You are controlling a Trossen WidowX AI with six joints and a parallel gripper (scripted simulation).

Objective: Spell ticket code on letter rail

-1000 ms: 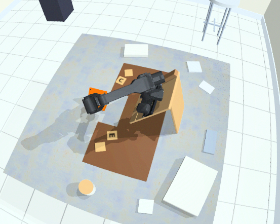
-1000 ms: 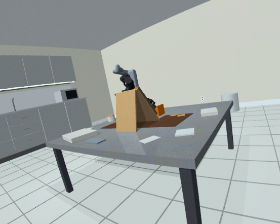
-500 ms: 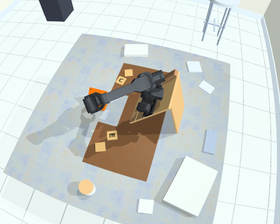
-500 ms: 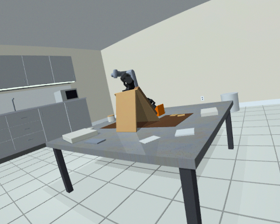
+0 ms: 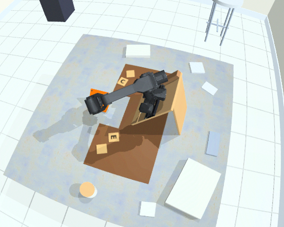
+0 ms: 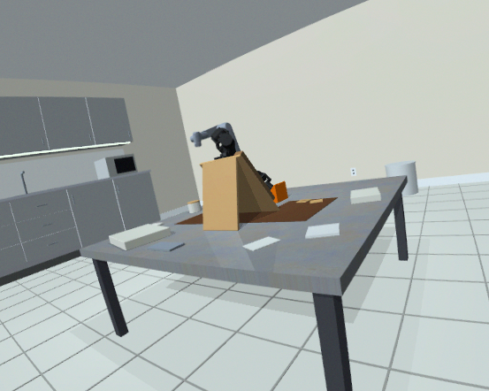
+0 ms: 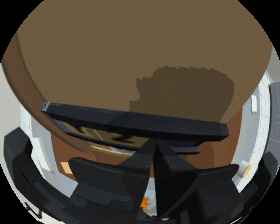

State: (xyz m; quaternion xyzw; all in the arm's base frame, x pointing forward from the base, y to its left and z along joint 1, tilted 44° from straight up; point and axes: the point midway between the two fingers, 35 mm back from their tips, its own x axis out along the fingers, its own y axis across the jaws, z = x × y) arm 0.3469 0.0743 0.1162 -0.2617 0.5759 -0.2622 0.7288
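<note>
My gripper (image 7: 153, 141) is shut and empty, its tips at the dark letter rail (image 7: 136, 125) (image 5: 156, 108) on the sloped wooden board (image 5: 168, 102) (image 7: 141, 40) (image 6: 220, 195). Parts of dark letters on tan show inside the rail in the wrist view, too hidden to read. A tile marked C (image 5: 122, 81) and a tile with no visible letter (image 5: 130, 73) lie on the far part of the brown mat (image 5: 142, 169). A tile marked E (image 5: 113, 137) and another plain-looking tile (image 5: 101, 149) lie on its near part. I cannot make out the ticket's code.
An orange plate (image 5: 95, 92) (image 6: 279, 192) stands by the arm's base. A lidded cup (image 5: 87, 189) (image 6: 194, 206), a large white box (image 5: 193, 188) (image 6: 139, 236), a blue slab (image 5: 212, 144), a smaller white box (image 5: 138, 51) and several pale flat pieces surround the mat.
</note>
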